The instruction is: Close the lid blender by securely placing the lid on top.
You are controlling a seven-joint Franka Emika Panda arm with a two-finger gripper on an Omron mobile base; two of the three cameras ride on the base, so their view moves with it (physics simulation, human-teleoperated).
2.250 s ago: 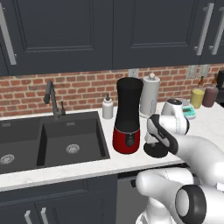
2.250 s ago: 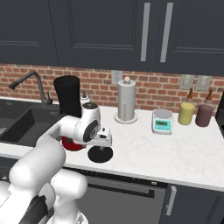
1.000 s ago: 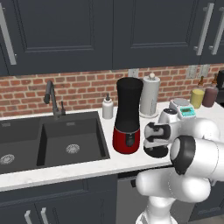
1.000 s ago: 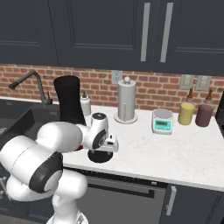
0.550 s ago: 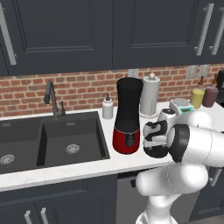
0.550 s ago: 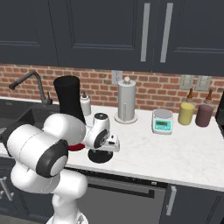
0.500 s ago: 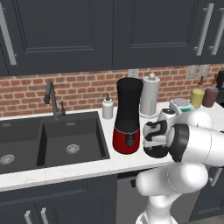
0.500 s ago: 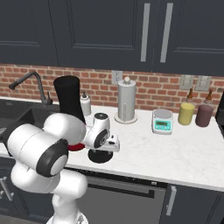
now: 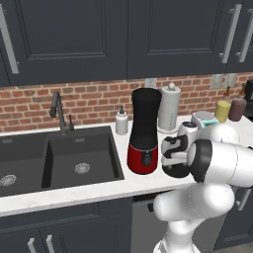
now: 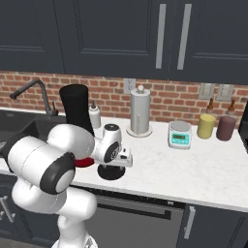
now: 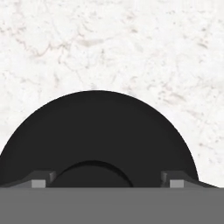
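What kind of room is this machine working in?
A home-style kitchen, computer-rendered by the look of it. A dark double sink with a tap is set in a marble counter, with a red blender and dark cabinets above a brick wall.

The lid [image 11: 96, 131], a flat round black disc, lies on the white marble counter just right of the blender [image 9: 145, 131]. The blender stands upright, black jar on glossy red base, uncovered.
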